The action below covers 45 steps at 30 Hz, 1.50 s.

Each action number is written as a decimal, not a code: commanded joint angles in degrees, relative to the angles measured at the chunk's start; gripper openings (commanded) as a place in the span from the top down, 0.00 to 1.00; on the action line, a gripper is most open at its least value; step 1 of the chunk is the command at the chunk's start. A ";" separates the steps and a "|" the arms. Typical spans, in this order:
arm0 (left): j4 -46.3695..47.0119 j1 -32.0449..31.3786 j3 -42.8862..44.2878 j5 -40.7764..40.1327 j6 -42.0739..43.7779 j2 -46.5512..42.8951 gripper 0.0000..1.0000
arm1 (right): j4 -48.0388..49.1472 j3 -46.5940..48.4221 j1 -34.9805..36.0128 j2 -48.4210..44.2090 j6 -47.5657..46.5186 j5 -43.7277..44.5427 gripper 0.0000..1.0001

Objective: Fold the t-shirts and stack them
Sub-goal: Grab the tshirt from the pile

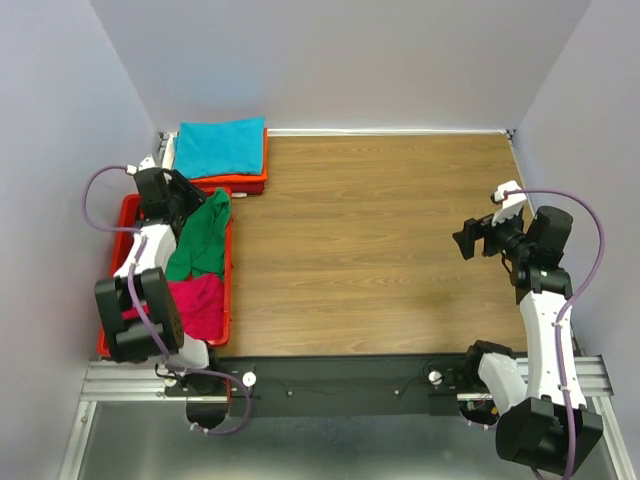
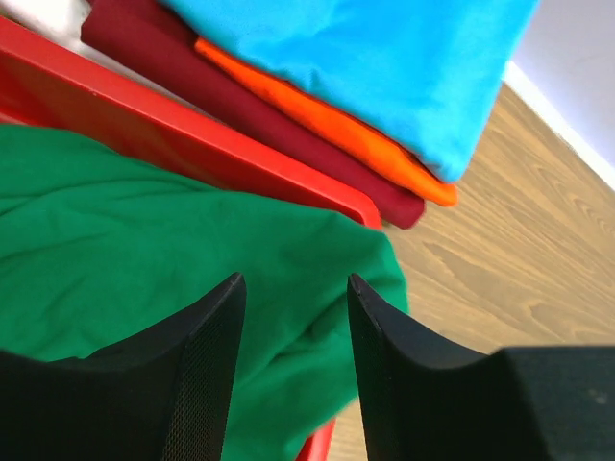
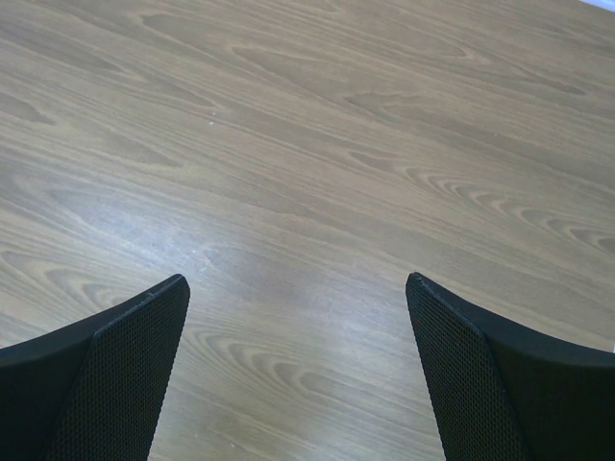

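Observation:
A green t-shirt (image 1: 204,238) lies crumpled in the red tray (image 1: 229,300), draped over its far right corner, on top of a magenta t-shirt (image 1: 198,300). Behind the tray a folded stack stands: teal t-shirt (image 1: 220,147) on top, orange (image 2: 336,130) and dark red (image 2: 231,96) under it. My left gripper (image 1: 182,200) hovers over the green t-shirt (image 2: 144,250) near the tray's far edge, jaws open and empty. My right gripper (image 1: 467,240) is open and empty above bare wood on the right.
The wooden table (image 1: 380,250) spans the middle, with walls at the back and both sides. The tray's red rim (image 2: 144,125) runs between the green t-shirt and the stack. A black metal rail (image 1: 340,385) holds the arm bases at the near edge.

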 commanded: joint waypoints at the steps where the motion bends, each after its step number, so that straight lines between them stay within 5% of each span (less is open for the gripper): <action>1: -3.61 -0.79 4.65 3.16 -1.86 5.95 0.46 | -1.43 -0.87 -0.09 -1.16 -1.13 -0.74 0.00; 7: -3.63 -3.34 6.94 4.93 7.53 9.99 0.46 | -1.61 -0.78 -0.09 -1.33 -1.13 -1.09 0.00; 18: -4.50 -3.96 8.08 6.15 14.23 14.22 0.64 | -1.70 -0.70 -0.09 -1.77 -0.96 -1.00 0.00; 35: -4.94 -3.69 4.67 9.93 20.82 1.84 0.61 | -1.70 -0.87 -0.09 -1.86 -1.04 -1.44 0.00; 45: -7.48 -5.62 1.66 9.41 24.16 4.11 0.62 | -1.70 -0.96 -0.09 -1.86 -1.13 -1.53 0.00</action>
